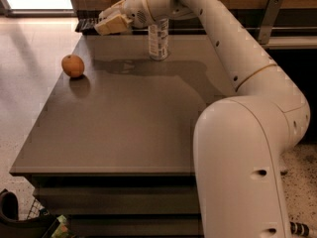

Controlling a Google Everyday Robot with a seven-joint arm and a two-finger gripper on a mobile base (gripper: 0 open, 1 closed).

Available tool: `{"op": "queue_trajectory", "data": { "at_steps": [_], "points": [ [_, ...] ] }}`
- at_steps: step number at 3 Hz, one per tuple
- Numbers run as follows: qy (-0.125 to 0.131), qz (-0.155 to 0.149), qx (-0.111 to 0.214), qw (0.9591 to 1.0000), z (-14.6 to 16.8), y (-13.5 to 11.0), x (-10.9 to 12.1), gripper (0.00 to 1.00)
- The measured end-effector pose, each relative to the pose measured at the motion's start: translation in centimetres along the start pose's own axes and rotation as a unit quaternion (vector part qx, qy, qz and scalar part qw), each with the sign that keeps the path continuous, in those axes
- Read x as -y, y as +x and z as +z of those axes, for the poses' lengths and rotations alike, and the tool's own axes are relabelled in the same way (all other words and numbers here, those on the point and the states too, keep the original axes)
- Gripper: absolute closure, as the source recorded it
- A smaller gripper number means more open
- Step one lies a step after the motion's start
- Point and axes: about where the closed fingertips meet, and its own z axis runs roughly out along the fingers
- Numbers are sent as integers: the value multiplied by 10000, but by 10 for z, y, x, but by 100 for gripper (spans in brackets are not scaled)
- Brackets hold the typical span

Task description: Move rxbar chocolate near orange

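The rxbar chocolate (85,25) shows only as a dark sliver above the far left corner of the table (124,133). Its right end is covered by the gripper (110,25), which holds it well above the table, its fingers now opening. The arm crosses the top of a clear bottle (158,43) standing beside the gripper, hiding its cap, and I can't make out its contents. The orange (73,66) rests by the left edge, apart from the bar.
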Motion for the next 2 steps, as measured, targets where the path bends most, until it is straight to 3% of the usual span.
{"op": "queue_trajectory", "data": {
  "at_steps": [2],
  "points": [
    [-79,12,5,10000,10,1,-3,0]
  ]
}}
